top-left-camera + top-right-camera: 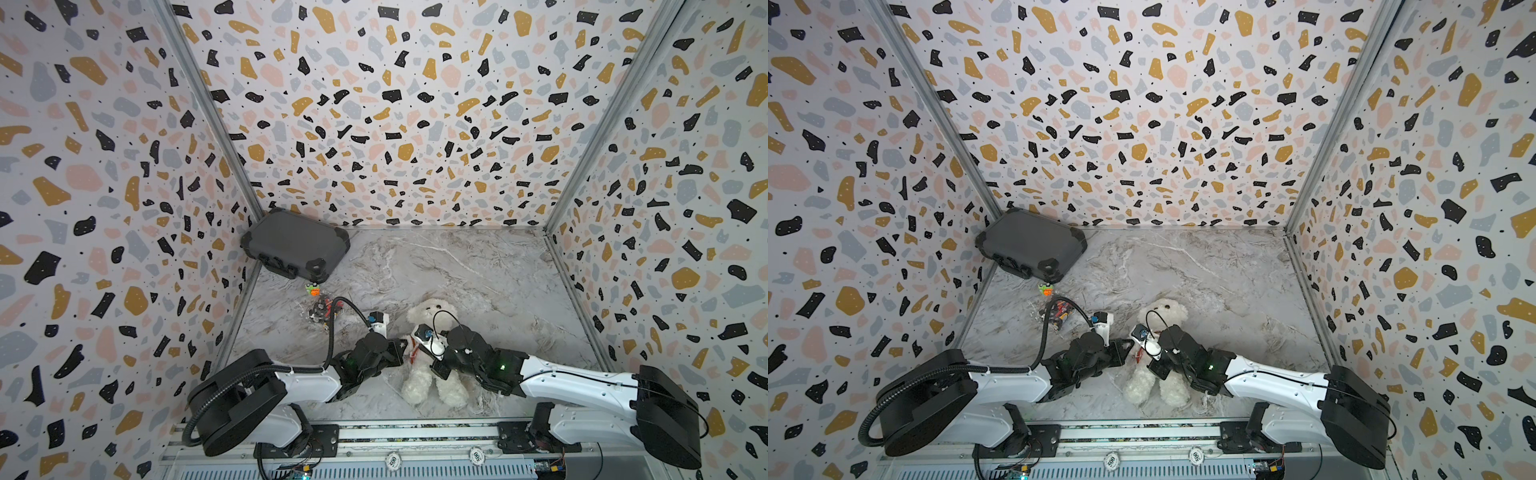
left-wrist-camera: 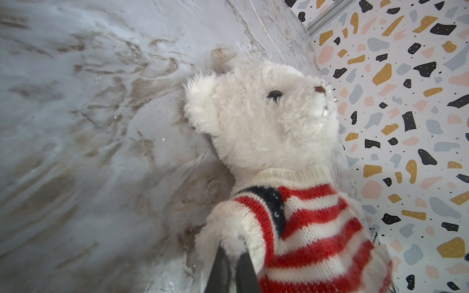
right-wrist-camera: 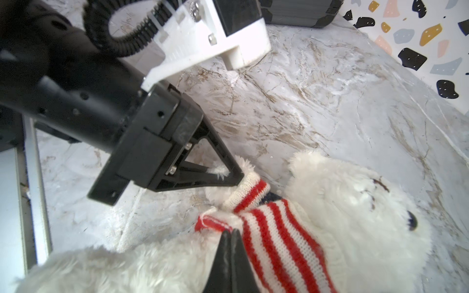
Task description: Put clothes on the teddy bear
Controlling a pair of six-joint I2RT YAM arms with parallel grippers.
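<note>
The teddy bear [image 1: 432, 311] [image 1: 1163, 312] lies on its back on the marble table, head toward the back wall, in both top views. It wears a red-and-white striped sweater [image 2: 312, 223] [image 3: 276, 233] with a dark blue patch at the shoulder. My left gripper [image 2: 232, 244] [image 3: 238, 177] is shut on the furry paw that sticks out of the sleeve cuff. My right gripper [image 3: 231, 232] is shut on the bunched red hem of the sweater at the bear's side. Both arms meet over the bear's torso and hide most of it in the top views.
A dark grey hard case [image 1: 295, 247] leans in the back left corner. A small orange-and-green toy [image 1: 312, 289] and a dark bundle with red bits [image 1: 322, 311] lie left of the bear. Patterned walls enclose the table on three sides.
</note>
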